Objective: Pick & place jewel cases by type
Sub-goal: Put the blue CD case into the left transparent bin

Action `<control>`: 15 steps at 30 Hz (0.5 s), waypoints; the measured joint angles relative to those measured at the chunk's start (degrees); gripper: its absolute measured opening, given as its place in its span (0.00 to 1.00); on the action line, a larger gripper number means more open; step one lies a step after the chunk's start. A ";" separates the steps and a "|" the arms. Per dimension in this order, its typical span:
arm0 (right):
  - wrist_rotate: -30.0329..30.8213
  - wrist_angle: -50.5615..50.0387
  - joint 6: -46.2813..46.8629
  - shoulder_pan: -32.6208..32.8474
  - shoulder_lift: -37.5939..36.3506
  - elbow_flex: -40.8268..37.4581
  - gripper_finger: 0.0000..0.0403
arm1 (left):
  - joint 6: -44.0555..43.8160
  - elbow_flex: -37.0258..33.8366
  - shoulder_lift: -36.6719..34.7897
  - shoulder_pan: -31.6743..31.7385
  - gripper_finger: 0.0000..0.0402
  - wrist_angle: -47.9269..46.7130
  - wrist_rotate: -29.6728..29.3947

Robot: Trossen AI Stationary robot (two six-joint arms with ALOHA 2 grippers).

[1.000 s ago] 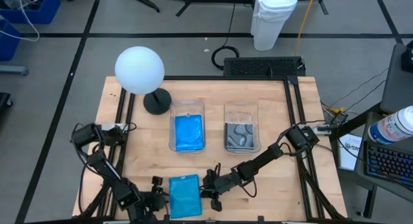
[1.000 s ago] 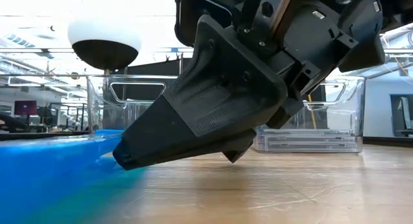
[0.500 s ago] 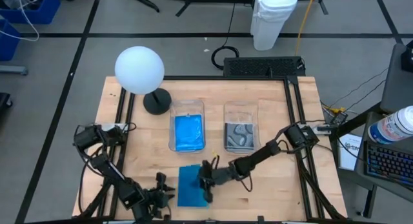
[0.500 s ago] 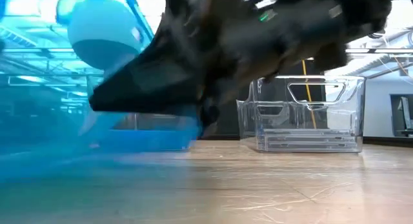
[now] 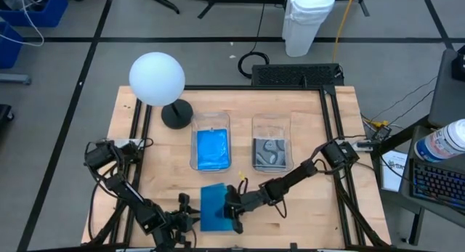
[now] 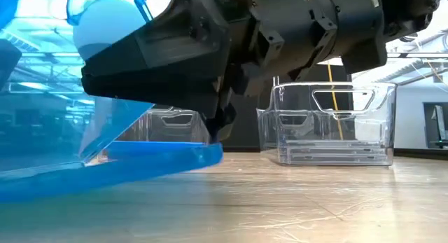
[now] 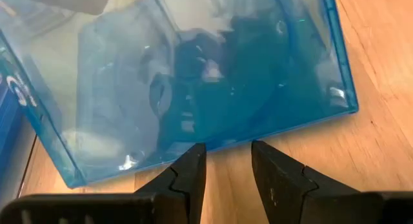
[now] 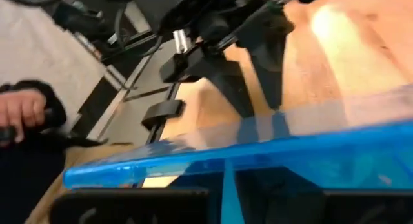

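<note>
Going from my left across the desk (image 5: 167,157): a white globe lamp (image 5: 157,79) stands on its black base near the far left corner. My left claw (image 5: 190,221) sits low at the near edge, its two fingers (image 7: 187,175) apart with nothing between them, their tips just short of the edge of a blue jewel case (image 5: 216,208). In my left wrist view that case (image 7: 193,82) lies just ahead of the fingertips, translucent blue, with bare wood showing beside it.

The blue jewel case is at the near middle of the desk, between my two claws. In the low view it (image 6: 105,159) hangs open, one leaf tilted up and the other lying near the wood. My right claw (image 5: 234,208) reaches in from the right and is clamped together on the case's right edge; in my right wrist view the blue edge (image 8: 258,156) runs straight across my own fingers.

Farther back stand two clear bins side by side: the left bin (image 5: 211,123) holds blue jewel cases (image 5: 212,150), the right bin (image 5: 272,123) holds the grey-patterned cases (image 5: 272,152).

In my right wrist view a person's hand (image 8: 22,111) shows beyond the desk.
</note>
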 joint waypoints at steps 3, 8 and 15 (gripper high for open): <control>-2.24 -0.33 -2.86 0.28 0.00 -0.02 0.09 | 0.01 0.00 -0.02 -0.02 0.33 0.00 0.01; 0.51 -0.89 -14.19 2.12 0.00 -0.09 0.19 | 0.04 0.00 -0.04 -0.04 0.33 -0.02 0.00; 12.95 -0.66 -29.17 5.61 -0.70 -0.09 0.34 | 0.79 0.00 -0.07 -0.11 0.33 -0.02 0.00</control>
